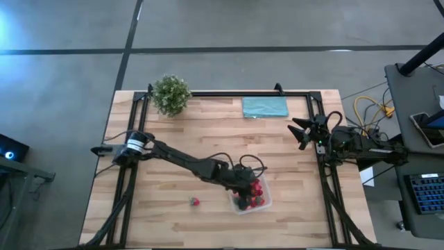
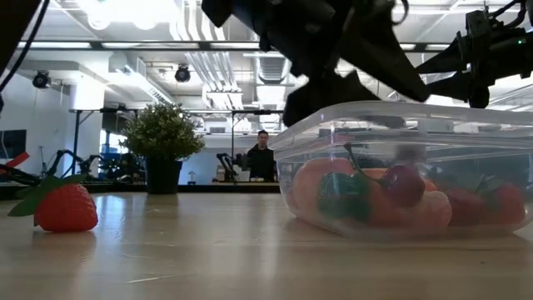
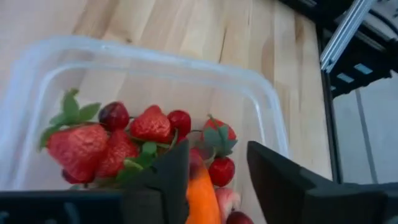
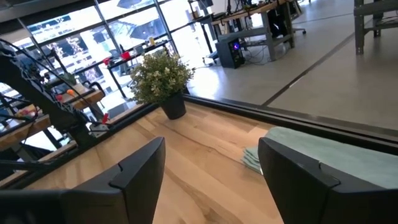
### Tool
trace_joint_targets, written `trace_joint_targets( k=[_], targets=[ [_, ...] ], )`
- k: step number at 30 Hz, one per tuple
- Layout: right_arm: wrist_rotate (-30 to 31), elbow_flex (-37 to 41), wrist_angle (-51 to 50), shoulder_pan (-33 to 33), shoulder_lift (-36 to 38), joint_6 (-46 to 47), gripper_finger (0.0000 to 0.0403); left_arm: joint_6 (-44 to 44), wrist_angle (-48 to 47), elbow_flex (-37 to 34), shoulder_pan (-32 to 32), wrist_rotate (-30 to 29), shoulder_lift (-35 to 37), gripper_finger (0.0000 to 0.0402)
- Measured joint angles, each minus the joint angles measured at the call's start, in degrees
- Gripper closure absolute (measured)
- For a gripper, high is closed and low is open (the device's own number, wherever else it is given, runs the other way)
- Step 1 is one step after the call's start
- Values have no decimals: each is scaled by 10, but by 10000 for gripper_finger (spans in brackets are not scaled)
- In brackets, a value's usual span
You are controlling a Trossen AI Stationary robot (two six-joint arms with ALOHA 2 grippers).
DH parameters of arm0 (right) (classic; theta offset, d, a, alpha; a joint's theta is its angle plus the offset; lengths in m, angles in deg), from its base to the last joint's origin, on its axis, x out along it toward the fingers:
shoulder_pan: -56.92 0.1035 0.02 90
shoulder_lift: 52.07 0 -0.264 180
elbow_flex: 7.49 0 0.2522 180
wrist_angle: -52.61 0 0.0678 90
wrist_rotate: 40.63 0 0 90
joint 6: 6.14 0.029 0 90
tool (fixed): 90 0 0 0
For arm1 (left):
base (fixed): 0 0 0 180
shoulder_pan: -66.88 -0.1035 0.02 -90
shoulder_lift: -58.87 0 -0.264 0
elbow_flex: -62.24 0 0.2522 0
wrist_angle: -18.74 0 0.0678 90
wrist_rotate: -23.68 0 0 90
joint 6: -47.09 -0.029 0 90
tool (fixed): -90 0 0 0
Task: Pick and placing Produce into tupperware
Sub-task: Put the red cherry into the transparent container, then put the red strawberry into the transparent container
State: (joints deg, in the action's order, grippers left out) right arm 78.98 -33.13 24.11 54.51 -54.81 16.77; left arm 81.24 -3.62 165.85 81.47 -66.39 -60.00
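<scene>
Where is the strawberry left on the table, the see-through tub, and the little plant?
strawberry [image 2: 65, 208], low view, on its red body.
tub [image 2: 400, 117], low view, on its clear top rim.
plant [image 1: 171, 94], high view, on its green leafy top.
</scene>
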Motion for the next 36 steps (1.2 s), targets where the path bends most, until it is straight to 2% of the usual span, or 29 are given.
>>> trace_joint_targets(
  k=[3,7,10,12,15,21,24,28,30,33,36],
  targets=[
    [0,0,0,0,0,0,155,1,1,11,1,2,-9,223],
    [0,0,0,0,0,0,158,-4,-25,8,8,10,22,180],
    [0,0,0,0,0,0,158,-73,-96,7,22,57,62,165],
    [0,0,1,0,0,0,157,-133,-170,2,37,61,89,163],
    [0,0,0,0,0,0,156,-194,-230,-22,59,62,124,162],
    [1,0,-1,0,0,0,158,-176,-266,-89,98,67,157,162],
    [1,0,0,0,0,0,156,-174,-327,-119,118,70,161,162],
    [0,0,0,0,0,0,158,-99,-380,-145,139,69,164,162],
    [0,0,0,0,0,0,158,-91,-380,-155,150,50,165,162],
    [0,0,0,0,0,0,156,-94,-372,-155,159,-9,166,162],
    [0,0,0,0,0,0,154,-104,-370,-161,160,-20,166,162]
  ],
)
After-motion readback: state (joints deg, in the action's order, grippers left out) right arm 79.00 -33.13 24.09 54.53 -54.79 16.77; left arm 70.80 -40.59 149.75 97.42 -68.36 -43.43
